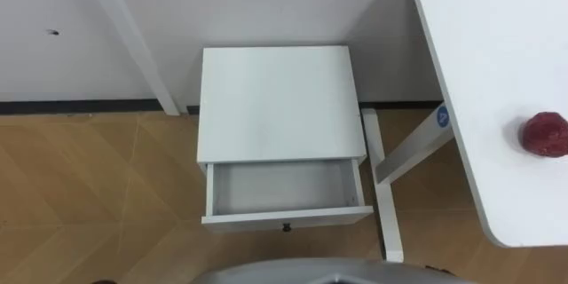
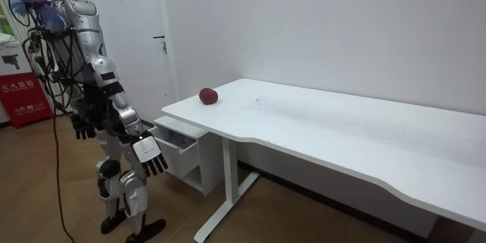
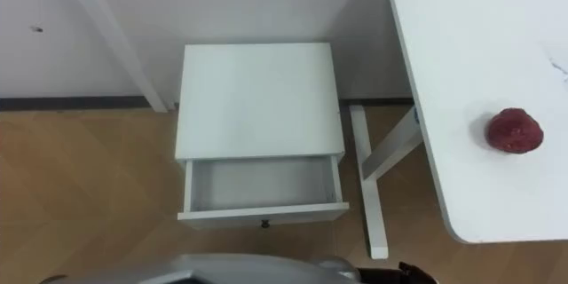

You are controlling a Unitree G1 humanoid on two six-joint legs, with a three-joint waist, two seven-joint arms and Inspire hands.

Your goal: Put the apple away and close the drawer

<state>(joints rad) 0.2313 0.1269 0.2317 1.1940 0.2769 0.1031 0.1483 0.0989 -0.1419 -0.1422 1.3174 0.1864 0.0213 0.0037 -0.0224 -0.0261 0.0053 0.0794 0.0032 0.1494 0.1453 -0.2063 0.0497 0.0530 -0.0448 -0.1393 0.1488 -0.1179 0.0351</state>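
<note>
– Where's the apple (image 1: pixel 543 133)?
– On the table (image 1: pixel 497 53), near its end, well apart from the open drawer (image 1: pixel 284 186). The left hand (image 2: pixel 82 126) and right hand (image 2: pixel 148 154) hang loose, holding nothing.
– Risks?
– A clumsy reach could roll it off the edge, and a careless drop could miss the drawer.

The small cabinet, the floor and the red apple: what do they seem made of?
The small cabinet is probably painted or laminated board: matt white, with flat square edges. The floor looks like wood or wood-look laminate, with grain in a herringbone pattern. The red apple is unclear: its dull, lumpy skin could be real fruit or plastic.
</note>
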